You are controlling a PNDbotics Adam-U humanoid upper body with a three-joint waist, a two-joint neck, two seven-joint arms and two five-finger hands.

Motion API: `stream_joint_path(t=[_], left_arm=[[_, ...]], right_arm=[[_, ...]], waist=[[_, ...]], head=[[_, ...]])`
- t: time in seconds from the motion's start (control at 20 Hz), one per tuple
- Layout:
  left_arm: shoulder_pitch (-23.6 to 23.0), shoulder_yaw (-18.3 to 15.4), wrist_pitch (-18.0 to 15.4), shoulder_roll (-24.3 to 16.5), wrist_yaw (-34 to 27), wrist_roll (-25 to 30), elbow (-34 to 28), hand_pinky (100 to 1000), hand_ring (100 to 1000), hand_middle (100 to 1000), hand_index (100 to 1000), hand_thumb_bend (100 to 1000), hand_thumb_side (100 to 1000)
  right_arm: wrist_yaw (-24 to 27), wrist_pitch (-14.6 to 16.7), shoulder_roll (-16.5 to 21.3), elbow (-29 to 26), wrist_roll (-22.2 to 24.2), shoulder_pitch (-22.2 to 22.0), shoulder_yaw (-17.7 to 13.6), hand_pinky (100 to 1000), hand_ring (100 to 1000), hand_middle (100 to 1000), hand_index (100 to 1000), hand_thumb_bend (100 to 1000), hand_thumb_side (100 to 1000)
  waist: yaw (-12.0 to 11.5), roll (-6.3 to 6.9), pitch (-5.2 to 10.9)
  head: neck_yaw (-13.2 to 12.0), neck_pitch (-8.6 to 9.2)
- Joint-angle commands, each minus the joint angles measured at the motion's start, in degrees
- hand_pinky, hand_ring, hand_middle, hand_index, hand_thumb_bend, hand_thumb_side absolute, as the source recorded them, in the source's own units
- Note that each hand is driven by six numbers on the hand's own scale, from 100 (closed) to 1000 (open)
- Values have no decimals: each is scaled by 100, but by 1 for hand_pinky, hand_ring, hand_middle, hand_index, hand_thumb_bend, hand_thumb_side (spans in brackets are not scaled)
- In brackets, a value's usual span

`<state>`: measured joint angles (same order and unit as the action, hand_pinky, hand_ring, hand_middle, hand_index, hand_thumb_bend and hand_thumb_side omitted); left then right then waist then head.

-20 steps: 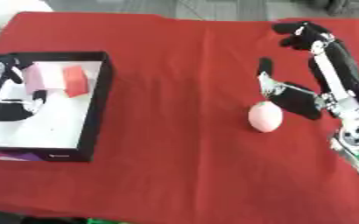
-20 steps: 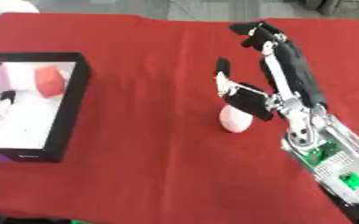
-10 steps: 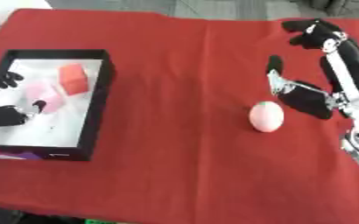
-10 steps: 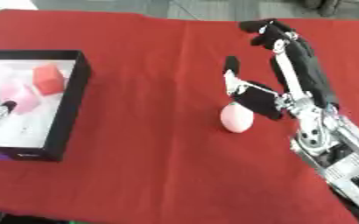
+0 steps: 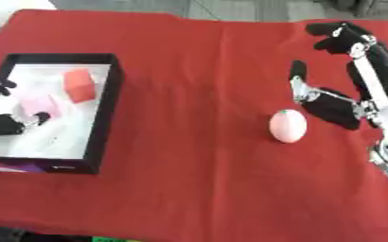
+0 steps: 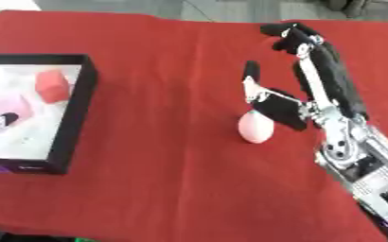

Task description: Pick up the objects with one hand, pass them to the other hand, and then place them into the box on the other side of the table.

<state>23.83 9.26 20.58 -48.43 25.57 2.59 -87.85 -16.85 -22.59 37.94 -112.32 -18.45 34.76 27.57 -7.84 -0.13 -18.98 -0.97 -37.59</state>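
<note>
The desk (image 5: 197, 61) is covered in red cloth and fills the frame. The box (image 5: 106, 108), black-walled with a white floor, sits at the left edge and holds a red block (image 5: 80, 85) and a pale pink block (image 5: 37, 104). The right hand (image 5: 334, 106) occupies the right side, fingers bent at the middle joints and apart from the thumb, thumb extended, holding nothing. The left hand (image 5: 3, 124) shows at the left edge over the box floor; its fingers are apart.

The pink egg (image 5: 287, 125) lies on the cloth right of centre, below the right hand's raised thumb.

Risk: the egg is rounded and is likely to roll. A closing finger that strikes it off-centre can push it away from the palm. During transfer, release before the left hand secures it would drop it short of the box.
</note>
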Motion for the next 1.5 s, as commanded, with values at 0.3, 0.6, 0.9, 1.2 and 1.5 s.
stream_joint_path(t=[0.3,0.6,0.9,1.2,1.5], left_arm=[[70,-335,-934,143,-1080,-1088,-1075,874,737,754,776,293,824],[67,-498,-1171,468,-2184,-1426,-1658,898,795,844,825,282,910],[27,-537,-1114,579,-2752,-1410,-1954,899,792,835,818,272,898],[-1,-508,-957,571,-2740,-1340,-1986,896,788,820,806,265,874],[12,-477,-884,562,-2719,-1521,-1996,893,784,809,802,266,868]], right_arm=[[-216,-845,159,-20,1078,146,-217,814,790,815,862,100,435],[-130,-1664,162,-212,2163,325,-402,810,798,823,891,100,517],[-179,-2220,172,-227,3077,468,-429,814,805,819,892,100,460],[-392,-2645,197,-227,3812,536,-410,813,806,809,879,103,349],[-1066,-2931,215,-120,4511,523,-314,827,820,816,884,185,306]], waist=[[-4,15,105],[5,21,119],[14,24,123],[25,23,124],[32,18,116]], head=[[406,43],[581,54],[682,75],[719,91],[733,80]])
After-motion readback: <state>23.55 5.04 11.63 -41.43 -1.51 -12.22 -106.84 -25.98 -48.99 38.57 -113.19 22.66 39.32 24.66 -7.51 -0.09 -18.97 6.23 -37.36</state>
